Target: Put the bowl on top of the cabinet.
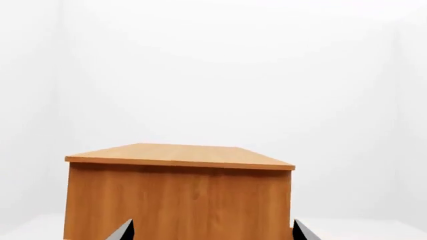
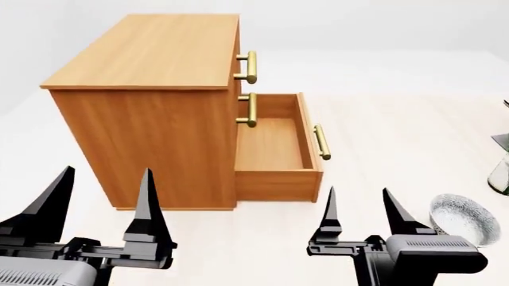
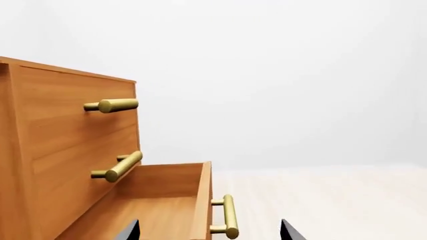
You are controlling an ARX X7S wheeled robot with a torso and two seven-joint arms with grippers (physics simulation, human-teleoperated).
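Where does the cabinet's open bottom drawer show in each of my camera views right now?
Head view: the open bottom drawer juts from the cabinet toward the right, near picture centre.
Right wrist view: the drawer fills the lower left, seen from its end.
Left wrist view: not in it; only the cabinet's plain side and top.
Shared landmark: the cabinet's wooden body.

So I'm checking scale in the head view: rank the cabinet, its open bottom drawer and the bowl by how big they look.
1. The cabinet, largest.
2. The open drawer.
3. The bowl, smallest, though it sits nearer the camera.
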